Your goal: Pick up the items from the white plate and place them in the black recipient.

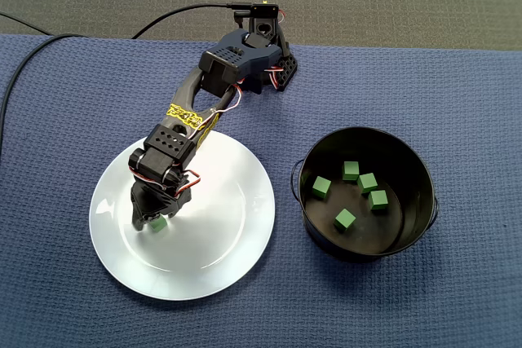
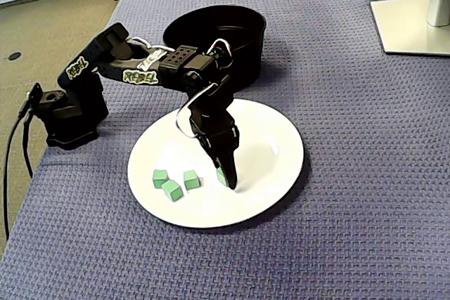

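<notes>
**Blue mat** (image 1: 65, 283). Woven cloth covering the working surface; everything listed stands on it.

**Arm** (image 1: 192, 112). Base at the far edge of the mat in a fixed view, reaching out and bent down over the plate. This puts the wrist steeply above the plate's bare middle, so the fingers come at the load from above.

**White plate** (image 1: 236, 226). The source dish, sitting just beside the pot and not touching it. The carry across looks short.

**Black pot** (image 1: 359, 252). The receiving vessel, upright and open-topped, with a handle on its plate-facing side. It holds five cubes (image 1: 345, 218), scattered loosely with three close together, as dropped pieces settle.

**Gripper** (image 2: 227, 179). The tips are down at plate level near the plate's centre, with the jaws drawn in and pinching one green cube (image 2: 222, 174). The cube appears to rest on the plate, not yet lifted.

**Three cubes** (image 2: 172, 189). These are clustered toward the plate's near-left rim in a fixed view, clear of the fingers and awaiting their turn. In the other fixed view they do not show, probably because the arm hides them.

Judged standing: about halfway, with the sixth piece in hand.
</notes>
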Tool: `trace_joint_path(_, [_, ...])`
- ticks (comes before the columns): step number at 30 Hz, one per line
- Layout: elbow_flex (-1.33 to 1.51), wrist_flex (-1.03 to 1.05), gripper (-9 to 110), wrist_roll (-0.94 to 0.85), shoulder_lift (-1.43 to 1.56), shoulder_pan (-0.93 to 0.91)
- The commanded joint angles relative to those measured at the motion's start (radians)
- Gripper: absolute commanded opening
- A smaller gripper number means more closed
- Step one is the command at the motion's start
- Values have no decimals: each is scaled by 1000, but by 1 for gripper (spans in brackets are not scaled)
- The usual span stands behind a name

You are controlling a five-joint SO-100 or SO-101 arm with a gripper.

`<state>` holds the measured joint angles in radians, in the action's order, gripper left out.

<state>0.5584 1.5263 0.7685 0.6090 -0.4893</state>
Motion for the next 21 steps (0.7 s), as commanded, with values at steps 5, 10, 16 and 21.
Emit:
trace_joint_path(5, [-64, 11, 0, -35, 15, -8])
trace_joint_path(10, [-98, 51, 0, -46, 26, -6])
trace_joint_path(16, [-282, 127, 0, -183, 247, -84])
trace_joint_path(21, [-288, 32, 0, -568, 583, -9])
